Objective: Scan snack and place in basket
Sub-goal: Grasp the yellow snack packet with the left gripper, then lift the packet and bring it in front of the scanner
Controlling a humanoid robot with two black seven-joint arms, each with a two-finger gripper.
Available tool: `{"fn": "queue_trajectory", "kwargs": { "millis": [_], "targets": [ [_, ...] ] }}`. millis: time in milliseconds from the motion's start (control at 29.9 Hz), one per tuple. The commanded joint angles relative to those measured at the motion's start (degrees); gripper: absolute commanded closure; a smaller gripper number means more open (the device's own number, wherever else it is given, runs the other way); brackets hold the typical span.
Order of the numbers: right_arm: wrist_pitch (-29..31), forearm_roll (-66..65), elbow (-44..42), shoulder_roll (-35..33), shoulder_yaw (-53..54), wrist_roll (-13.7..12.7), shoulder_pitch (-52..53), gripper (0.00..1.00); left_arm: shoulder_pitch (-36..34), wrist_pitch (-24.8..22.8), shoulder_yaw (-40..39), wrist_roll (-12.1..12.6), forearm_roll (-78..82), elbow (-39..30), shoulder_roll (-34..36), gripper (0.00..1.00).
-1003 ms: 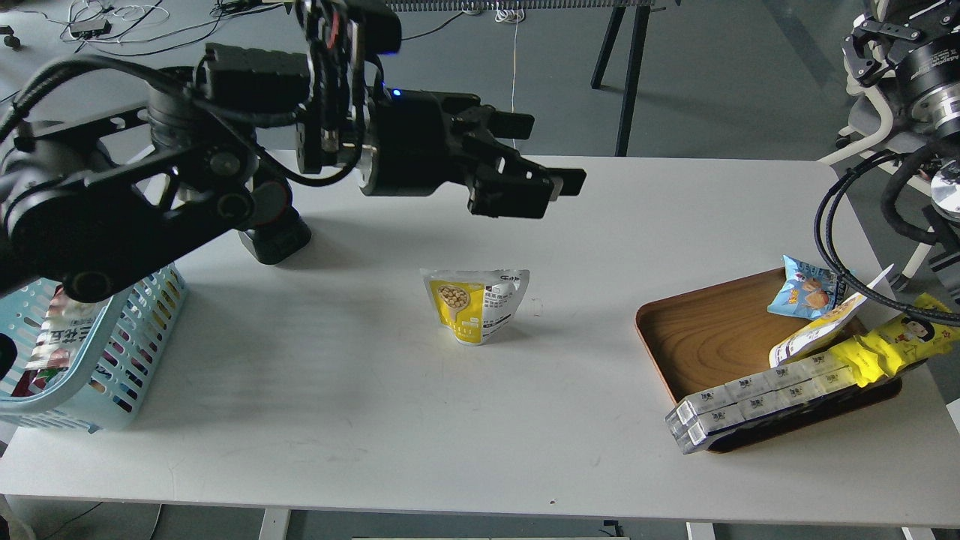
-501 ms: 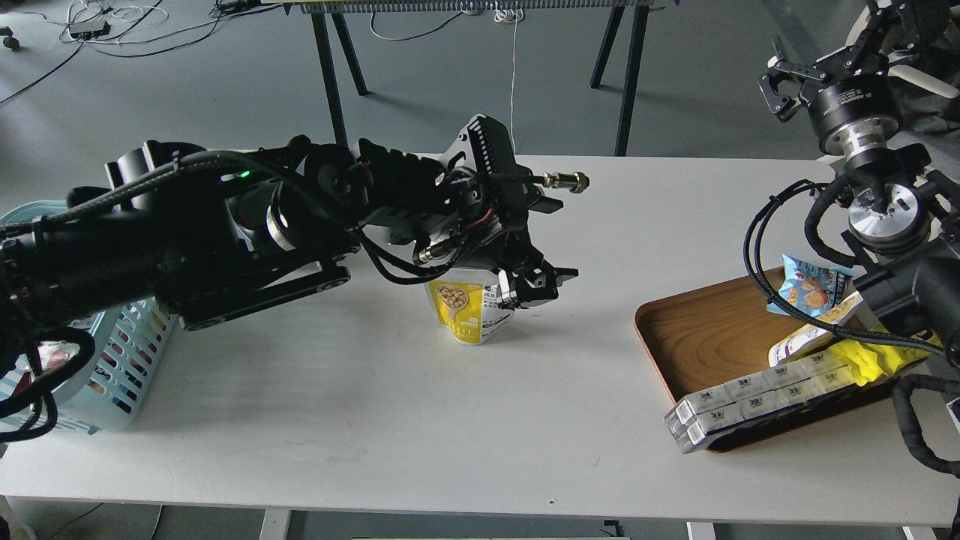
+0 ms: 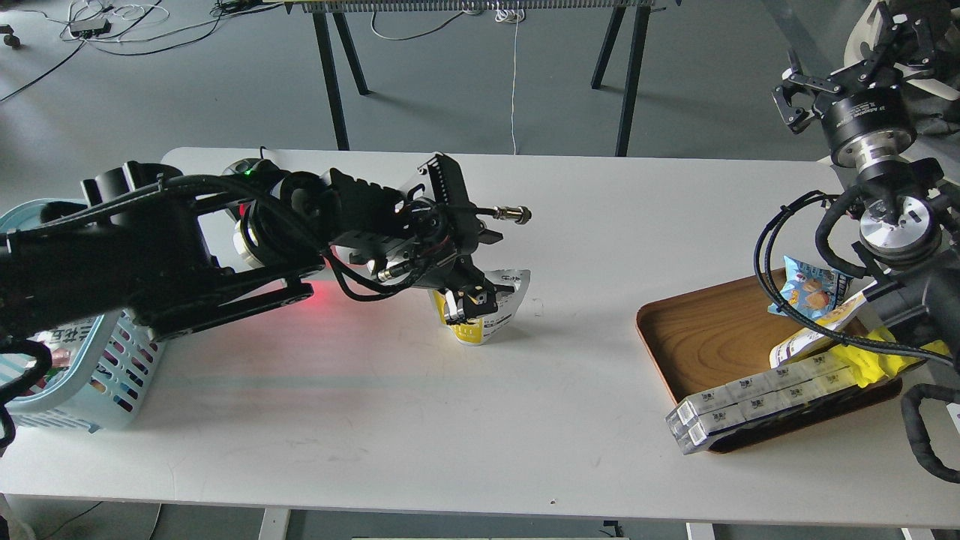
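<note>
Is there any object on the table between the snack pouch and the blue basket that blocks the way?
No object lies on the table between the snack and the basket. Only the left arm reaches over that stretch, with the left gripper at the snack.

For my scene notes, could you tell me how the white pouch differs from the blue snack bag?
The white pouch stands upright on the bare table; the blue bag lies in the wooden tray. The left gripper is at the pouch; nothing touches the blue bag. Both are small snack packs.

Left arm reaches across low, its claw (image 3: 469,304) pointing down; right claw (image 3: 844,64) raised high, fingers spread.
</note>
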Motion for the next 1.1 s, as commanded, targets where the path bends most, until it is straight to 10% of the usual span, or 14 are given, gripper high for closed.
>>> {"fn": "queue_trajectory", "kwargs": {
  "millis": [0,401,836,1070],
  "targets": [
    [0.0,0.0,0.0,0.0,0.0,-0.1,0.1,0.01,1.5,0.0,0.0,-0.5,0.0,0.5,0.3,0.56],
    [0.0,0.0,-0.2,-0.9,0.0,0.0,0.0,0.01,2.3,0.0,0.0,-0.7,0.0,0.3,2.6,0.94],
    [0.0,0.0,-0.3,-1.3,0.0,0.0,0.2,0.01,2.2,0.0,-2.2,-0.9,0.0,-4.0,6.8,1.0],
    [0.0,0.0,-0.2,-2.9,0.0,0.0,0.4,0.01,2.2,0.0,-7.7,-7.6,0.0,-9.3,19.7,1.0]
  ]
}}
